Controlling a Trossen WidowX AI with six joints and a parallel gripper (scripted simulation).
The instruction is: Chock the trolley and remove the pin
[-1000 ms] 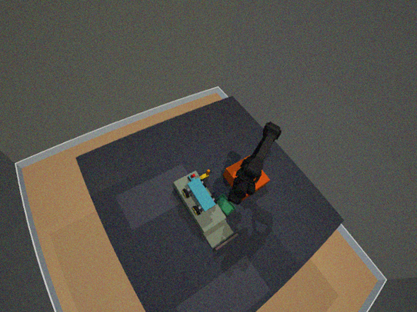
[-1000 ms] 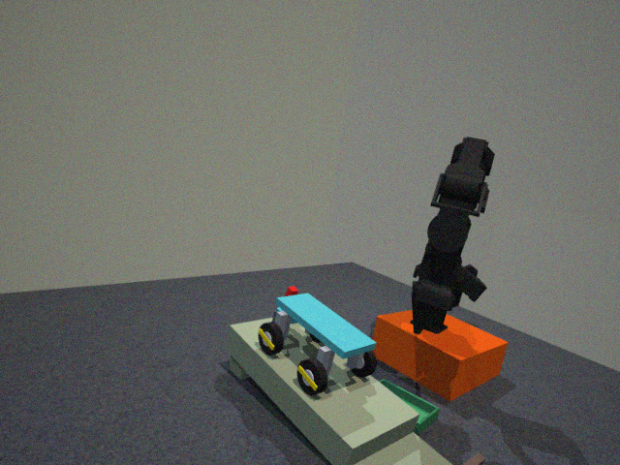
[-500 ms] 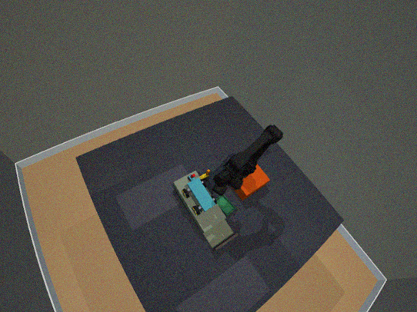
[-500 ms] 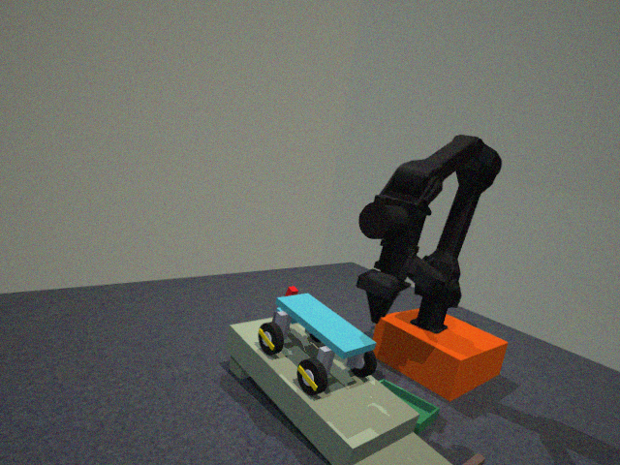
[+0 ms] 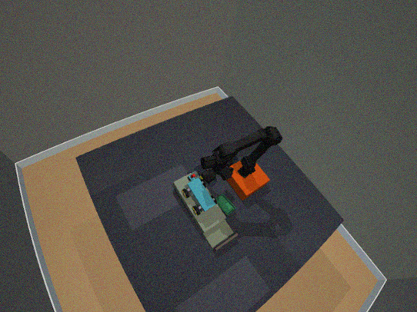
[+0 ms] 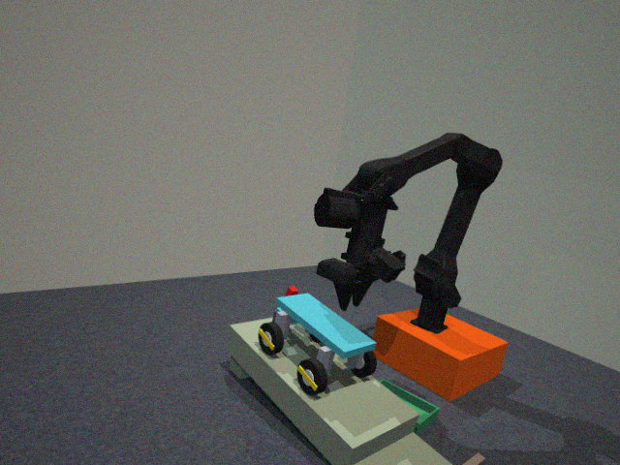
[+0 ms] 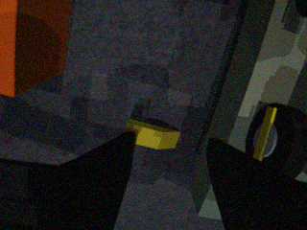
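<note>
The cyan trolley (image 5: 201,194) (image 6: 325,323) stands on the pale ramp (image 5: 213,219) (image 6: 370,405) (image 7: 261,81); one wheel (image 7: 275,144) shows in the wrist view. The red head of the stop pin (image 5: 192,175) (image 6: 292,291) is upright at the trolley's uphill end. The yellow chock (image 7: 155,138) is beside the ramp, off its surface; its orange handle is not visible. My gripper (image 6: 350,305) (image 7: 171,143) is partly open and empty, above the chock, with the chock nearer the left finger in the wrist view. The green tray (image 5: 226,205) (image 6: 425,418) lies beside the ramp.
The orange base block (image 5: 247,181) (image 6: 416,350) (image 7: 34,53) carries the arm and stands across from the ramp, near the green tray. A brownish bar (image 5: 226,241) (image 6: 473,459) crosses the ramp's low end. The trolley's deck stands close beside the gripper.
</note>
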